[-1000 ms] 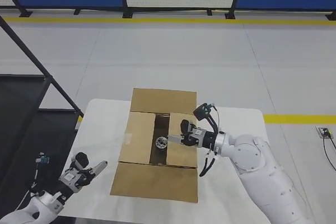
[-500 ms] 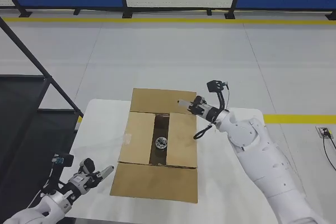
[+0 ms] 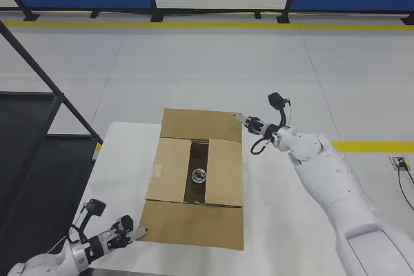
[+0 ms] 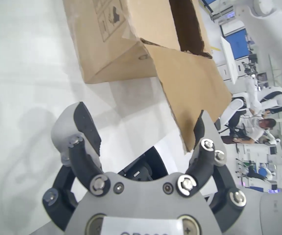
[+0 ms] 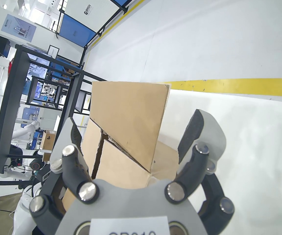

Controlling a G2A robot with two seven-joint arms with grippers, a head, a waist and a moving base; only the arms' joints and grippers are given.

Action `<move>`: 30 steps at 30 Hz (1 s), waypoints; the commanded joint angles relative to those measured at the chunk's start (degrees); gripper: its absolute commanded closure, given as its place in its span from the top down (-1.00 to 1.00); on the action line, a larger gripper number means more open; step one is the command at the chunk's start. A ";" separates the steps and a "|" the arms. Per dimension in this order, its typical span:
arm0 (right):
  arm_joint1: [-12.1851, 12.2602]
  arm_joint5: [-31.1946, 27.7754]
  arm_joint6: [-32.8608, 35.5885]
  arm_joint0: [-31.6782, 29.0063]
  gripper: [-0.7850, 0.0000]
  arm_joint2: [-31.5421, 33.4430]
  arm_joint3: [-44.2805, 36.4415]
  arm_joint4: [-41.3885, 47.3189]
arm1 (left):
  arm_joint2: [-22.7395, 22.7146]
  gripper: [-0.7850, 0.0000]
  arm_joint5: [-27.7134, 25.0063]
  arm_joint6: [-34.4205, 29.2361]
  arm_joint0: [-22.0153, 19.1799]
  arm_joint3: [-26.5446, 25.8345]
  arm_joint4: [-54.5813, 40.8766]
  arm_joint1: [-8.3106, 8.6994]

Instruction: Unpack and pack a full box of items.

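Note:
A cardboard box (image 3: pixel 169 169) stands in the middle of the white table (image 3: pixel 124 159). Its far flap (image 3: pixel 200 124) and near flap (image 3: pixel 190 224) lie folded outward. The two side flaps leave a narrow gap, and a small round item (image 3: pixel 199 175) shows inside. My right gripper (image 3: pixel 239 119) is open at the far flap's right corner; in its wrist view the far flap (image 5: pixel 128 123) stands between the spread fingers of the gripper (image 5: pixel 134 130). My left gripper (image 3: pixel 134 234) is open at the near flap's left corner. That flap's corner (image 4: pixel 192 94) sits beside one finger (image 4: pixel 203 133).
A black metal rack (image 3: pixel 27 69) stands off the table's left side. Bare table surface lies on both sides of the box, with more room on the right (image 3: pixel 290 207). The table's near edge is close to the left gripper.
My right gripper has left the box's middle and swung to the far flap's right corner. My left gripper has come down to the near flap's left corner.

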 commanded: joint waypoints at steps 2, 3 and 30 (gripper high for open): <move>-0.86 -1.33 0.98 0.37 1.00 -0.23 2.23 1.20 | 1.70 1.00 -0.66 -2.87 -1.41 0.72 -1.29 0.26; -1.14 -1.73 1.52 0.41 1.00 -0.34 2.73 1.47 | 2.39 1.00 -0.95 -3.74 -1.82 0.81 -1.63 0.33; -2.09 -4.32 5.19 -1.31 1.00 0.67 1.77 6.54 | 4.12 1.00 -0.58 -4.80 -2.18 0.52 -2.45 0.45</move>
